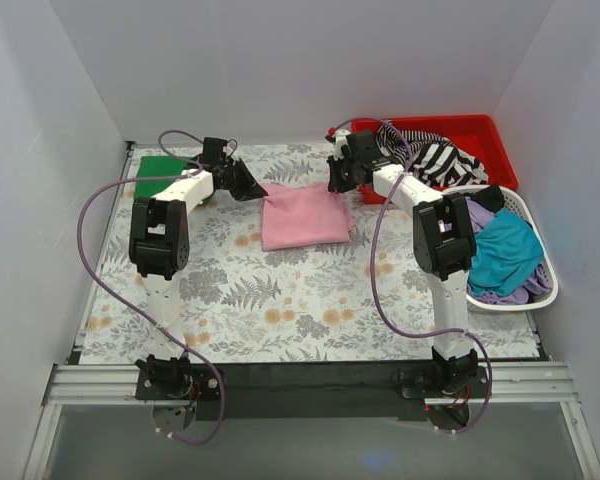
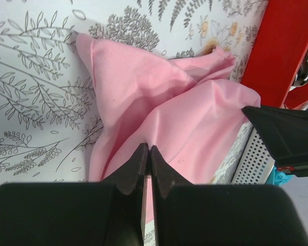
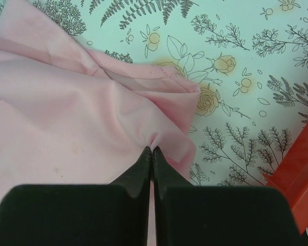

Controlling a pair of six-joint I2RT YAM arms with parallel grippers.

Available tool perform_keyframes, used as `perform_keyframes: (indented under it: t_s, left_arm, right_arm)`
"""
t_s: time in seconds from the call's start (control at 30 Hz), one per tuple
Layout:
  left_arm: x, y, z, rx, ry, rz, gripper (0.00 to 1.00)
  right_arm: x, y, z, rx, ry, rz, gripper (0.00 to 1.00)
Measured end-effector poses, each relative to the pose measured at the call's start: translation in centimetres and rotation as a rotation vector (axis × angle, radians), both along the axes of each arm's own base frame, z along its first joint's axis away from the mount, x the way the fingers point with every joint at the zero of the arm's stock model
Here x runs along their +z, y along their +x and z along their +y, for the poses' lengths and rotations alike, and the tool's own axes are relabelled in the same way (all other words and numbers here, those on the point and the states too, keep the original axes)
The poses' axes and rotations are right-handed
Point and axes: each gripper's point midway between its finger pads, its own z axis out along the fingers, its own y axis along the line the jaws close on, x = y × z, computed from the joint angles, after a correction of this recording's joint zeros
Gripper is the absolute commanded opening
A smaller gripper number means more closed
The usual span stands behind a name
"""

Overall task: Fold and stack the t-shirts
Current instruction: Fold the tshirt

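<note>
1. Pink soft-cloth short-sleeved t-shirt [image 1: 302, 220] lies partly folded on the floral-print worktop [image 1: 280, 300], just left of the red plastic bin [image 1: 485, 135].
2. Left hand [image 2: 147, 151]: clamped tight on the shirt's back corner farthest from the bin, with a sliver of pink between the tips.
3. Right hand [image 3: 151, 151]: also clamped tight, on the back corner nearest the bin. Cloth puckers right at the tips, so it has a real pinch.
4. Key relation: the held edge runs left-right, pointing at the bin. The rest of the shirt hangs off that edge toward the arm bases.
5. My read: next is a paired pull of that edge over the body. Hands must travel level or the fold skews.
6. Folded dark green t-shirt [image 1: 165, 168] sits far left of the bin, past the pink one. The left arm is nearer it for stacking.
7. Striped black-and-white shirt [image 1: 440, 160] is in the bin. Teal shirt [image 1: 505, 250] is in the white perforated basket [image 1: 540, 290], just nearside of the bin.
</note>
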Motion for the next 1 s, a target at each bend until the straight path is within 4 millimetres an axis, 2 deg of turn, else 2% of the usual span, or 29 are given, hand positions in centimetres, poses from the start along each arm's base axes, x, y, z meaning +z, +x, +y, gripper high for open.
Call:
perform_keyframes:
  t_s: [0.17, 0.37, 0.47, 0.77, 0.8, 0.9, 0.93, 1.0]
  left_arm:
    - [1.5, 1.3, 0.4, 0.015, -0.003, -0.044, 0.0]
    - [4.4, 3.5, 1.5, 0.047, -0.019, -0.109, 0.0]
    - [5.5, 4.3, 2.0, 0.056, -0.027, -0.141, 0.0]
    - [6.6, 5.7, 2.3, 0.083, -0.057, -0.202, 0.0]
    - [6.8, 6.0, 2.2, 0.084, -0.062, -0.21, 0.0]
    - [6.6, 7.5, 2.3, 0.093, -0.079, -0.235, 0.0]
    - [6.2, 8.1, 2.2, 0.094, -0.088, -0.241, 0.0]
    - [4.9, 9.2, 2.2, 0.096, -0.107, -0.237, 0.0]
  right_arm:
    - [0.4, 0.2, 0.1, 0.002, 0.005, -0.007, 0.01]
    - [2.8, 1.5, 0.7, 0.003, 0.028, -0.064, 0.01]
    - [3.4, 2.0, 0.7, 0.001, 0.037, -0.086, 0.01]
    - [4.0, 3.3, 0.7, -0.016, 0.04, -0.126, 0.01]
    - [4.2, 3.5, 0.8, -0.019, 0.041, -0.134, 0.06]
    - [5.0, 5.1, 1.2, -0.03, 0.05, -0.17, 0.11]
    - [5.2, 5.8, 1.4, -0.034, 0.057, -0.187, 0.17]
    - [4.8, 7.4, 1.9, -0.04, 0.065, -0.209, 0.2]
